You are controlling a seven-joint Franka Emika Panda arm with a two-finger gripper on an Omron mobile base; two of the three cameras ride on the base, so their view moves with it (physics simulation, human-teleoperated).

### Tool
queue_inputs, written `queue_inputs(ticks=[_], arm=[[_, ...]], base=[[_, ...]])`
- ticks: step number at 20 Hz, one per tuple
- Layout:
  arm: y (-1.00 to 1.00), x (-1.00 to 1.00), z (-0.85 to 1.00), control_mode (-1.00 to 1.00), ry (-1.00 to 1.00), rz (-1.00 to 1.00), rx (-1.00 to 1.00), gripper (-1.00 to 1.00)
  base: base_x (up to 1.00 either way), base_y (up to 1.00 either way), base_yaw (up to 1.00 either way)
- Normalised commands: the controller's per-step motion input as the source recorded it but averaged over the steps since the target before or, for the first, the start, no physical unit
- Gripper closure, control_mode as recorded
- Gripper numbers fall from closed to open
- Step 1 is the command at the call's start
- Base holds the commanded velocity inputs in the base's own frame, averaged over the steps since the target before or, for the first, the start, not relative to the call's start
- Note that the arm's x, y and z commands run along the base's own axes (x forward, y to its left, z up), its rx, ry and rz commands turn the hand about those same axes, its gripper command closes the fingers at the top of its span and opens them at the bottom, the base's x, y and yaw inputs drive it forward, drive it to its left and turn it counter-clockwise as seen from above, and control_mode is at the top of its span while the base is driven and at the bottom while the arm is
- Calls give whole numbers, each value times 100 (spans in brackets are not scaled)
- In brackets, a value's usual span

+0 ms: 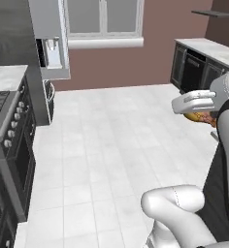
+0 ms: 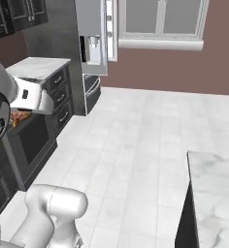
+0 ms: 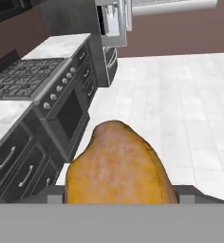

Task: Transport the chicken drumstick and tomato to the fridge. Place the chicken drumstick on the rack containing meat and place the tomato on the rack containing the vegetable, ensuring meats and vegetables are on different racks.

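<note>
One chicken drumstick (image 3: 116,166) gripped in the hand (image 3: 115,193), closed on it from both sides, finger tips showing on either side of the meat. Golden orange-brown, mottled paler toward the middle. In the hand view, long axis running up and away from the hand, rounded end pointing toward the white tiled floor (image 3: 180,99), broad base sitting low between the fingers. In the left base view, a sliver of the drumstick (image 1: 200,117) peeking out below the white hand (image 1: 196,102), carried high over the floor (image 1: 116,140). In the right base view, the same orange piece (image 2: 19,117) tucked under the hand (image 2: 33,100), beside the dark oven range (image 2: 31,140). Ahead, the fridge (image 2: 93,36) standing at the far wall by the window (image 2: 160,19), well apart from the drumstick. Stove burners (image 3: 23,78) and a marble worktop (image 3: 61,45) off to the left in the hand view.
</note>
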Motion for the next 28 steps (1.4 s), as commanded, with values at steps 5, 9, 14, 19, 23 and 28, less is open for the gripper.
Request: queue_inputs(ticks=[5,9,14,19,23,28], arm=[[0,0,0,100,0,0,0,100],[0,0,0,100,0,0,0,100],[0,0,0,100,0,0,0,100],[0,0,0,100,0,0,0,100],[0,0,0,100,0,0,0,100],[0,0,0,100,0,0,0,100]], base=[[100,0,0],[100,0,0],[100,-1,0],[100,0,0],[100,0,0],[100,-1,5]])
